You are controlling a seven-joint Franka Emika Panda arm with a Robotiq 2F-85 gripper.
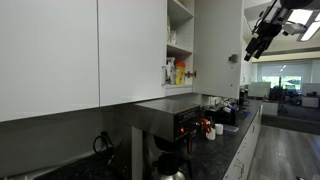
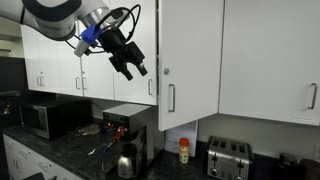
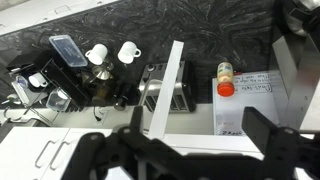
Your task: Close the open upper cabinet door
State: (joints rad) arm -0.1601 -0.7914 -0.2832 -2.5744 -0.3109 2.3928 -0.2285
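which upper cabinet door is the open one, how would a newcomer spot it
Find the row of white wall cabinets over the dark counter. Above the silver toaster, the upper cabinet door has a short silver bar handle near its lower corner. Unlike the wider flush doors beside it, it is narrow and swung out of line.

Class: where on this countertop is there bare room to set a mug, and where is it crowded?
Bare countertop runs along the front edge, past the toaster and bottle, beside the two cups. Crowded around the coffee machine.
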